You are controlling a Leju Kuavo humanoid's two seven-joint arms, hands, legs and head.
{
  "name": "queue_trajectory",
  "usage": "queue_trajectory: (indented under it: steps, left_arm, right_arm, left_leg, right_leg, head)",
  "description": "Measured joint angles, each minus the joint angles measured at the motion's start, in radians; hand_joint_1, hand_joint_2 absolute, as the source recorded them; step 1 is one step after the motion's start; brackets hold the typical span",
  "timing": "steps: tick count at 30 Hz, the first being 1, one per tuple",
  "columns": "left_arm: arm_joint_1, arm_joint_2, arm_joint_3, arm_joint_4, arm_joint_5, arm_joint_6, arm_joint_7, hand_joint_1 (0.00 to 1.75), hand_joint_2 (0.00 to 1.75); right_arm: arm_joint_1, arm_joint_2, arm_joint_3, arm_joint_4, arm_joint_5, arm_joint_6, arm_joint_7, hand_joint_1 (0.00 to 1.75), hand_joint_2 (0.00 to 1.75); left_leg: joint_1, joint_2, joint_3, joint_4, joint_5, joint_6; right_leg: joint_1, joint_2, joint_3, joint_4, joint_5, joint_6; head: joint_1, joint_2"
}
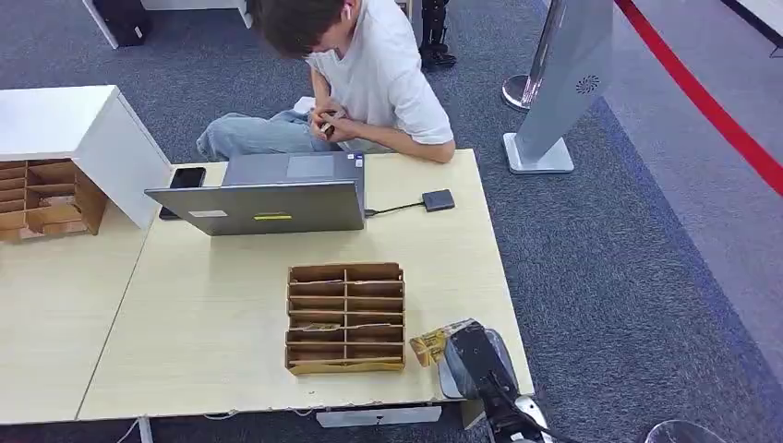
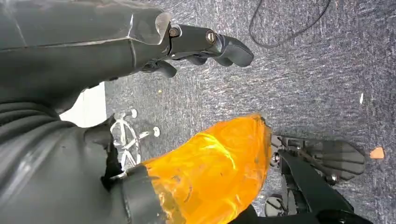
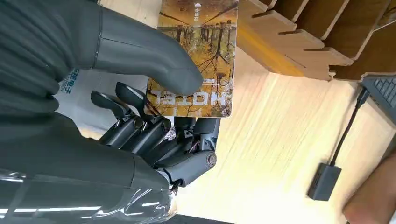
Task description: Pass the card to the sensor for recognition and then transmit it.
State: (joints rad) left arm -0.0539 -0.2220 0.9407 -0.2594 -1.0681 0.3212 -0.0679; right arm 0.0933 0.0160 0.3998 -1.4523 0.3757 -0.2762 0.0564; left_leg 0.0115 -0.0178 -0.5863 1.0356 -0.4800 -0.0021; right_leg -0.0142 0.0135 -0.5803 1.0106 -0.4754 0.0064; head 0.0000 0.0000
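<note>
Right robot hand: positioned over the near right corner of the tabletop. It grips the card, a yellow-brown printed piece lettered "HOTEL"; in the right wrist view the thick thumb presses on the card's face and the darker fingers lie beneath it. In the head view the card projects from the robot hand toward the wooden organizer and ends just beside its near right corner; whether the two touch cannot be told.

Left robot hand: hangs over grey carpet. Its fingers are curled inward and hold nothing.

Wooden organizer: stands on the tabletop at mid-depth, divided into two columns of shallow slots. At least one slot holds a thin item; its nature cannot be made out.

Laptop: beyond the organizer, lid raised with its back toward the robot. A cable runs from its right side to a small dark grey sensor box lying flat on the tabletop, well apart from the card.

Phone: dark, lies just left of the laptop.

Person: seated at the far edge of the tabletop, white shirt, hands together at the chest.

Second wooden organizer: far left, against a white cabinet.
</note>
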Motion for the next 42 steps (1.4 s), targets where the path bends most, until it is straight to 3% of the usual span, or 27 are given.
queue_trajectory:
  steps: [42]
  left_arm:
    - [-0.002, 0.002, 0.000, 0.003, -0.021, 0.014, 0.000, 0.00, 0.00]
  right_arm:
    - [0.031, -0.028, -0.047, 0.032, 0.005, -0.055, 0.031, 1.75, 1.75]
  left_leg:
    - [0.000, 0.000, 0.000, 0.000, 0.000, 0.000]
  right_leg:
    - [0.000, 0.000, 0.000, 0.000, 0.000, 0.000]
  head:
    - [0.000, 0.000]
